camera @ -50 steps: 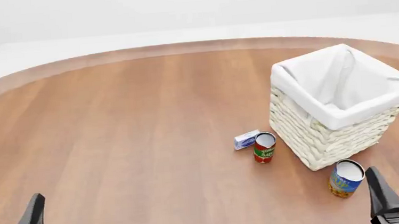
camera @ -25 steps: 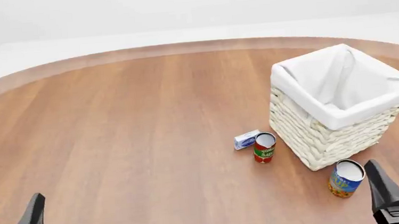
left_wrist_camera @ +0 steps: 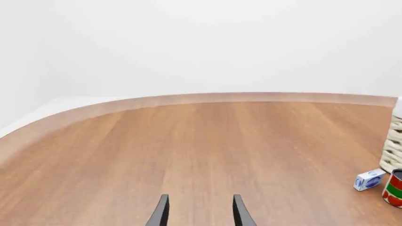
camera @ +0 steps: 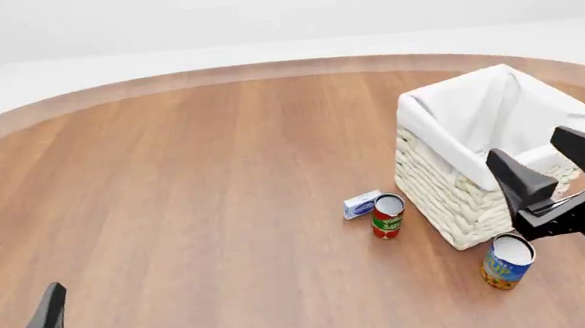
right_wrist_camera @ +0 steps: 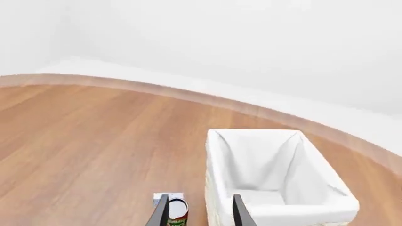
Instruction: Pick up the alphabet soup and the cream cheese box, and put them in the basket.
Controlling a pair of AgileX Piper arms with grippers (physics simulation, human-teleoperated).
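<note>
The alphabet soup [camera: 507, 262], a short blue and orange-yellow can with a white top, stands upright by the basket's near corner. The cream cheese box [camera: 361, 204] [left_wrist_camera: 368, 179] [right_wrist_camera: 171, 196] lies flat left of the basket [camera: 452, 198] [right_wrist_camera: 217, 160], touching or almost touching a red-and-green can. My right gripper [camera: 548, 161] [right_wrist_camera: 200, 207] is open and empty, raised above the soup can and in front of the basket's near wall. My left gripper [camera: 18, 299] [left_wrist_camera: 200, 202] is open and empty, low at the near left, far from everything. The right wrist view does not show the soup.
A slim red-and-green can [camera: 387, 216] [left_wrist_camera: 394, 188] [right_wrist_camera: 178, 213] stands upright between the box and the basket. The round wooden table [camera: 190, 188] has a pale rim [camera: 264, 71] at the back.
My right gripper has risen and moved forward from the near right corner to above the soup can by the basket. The left gripper and all objects have stayed put.
</note>
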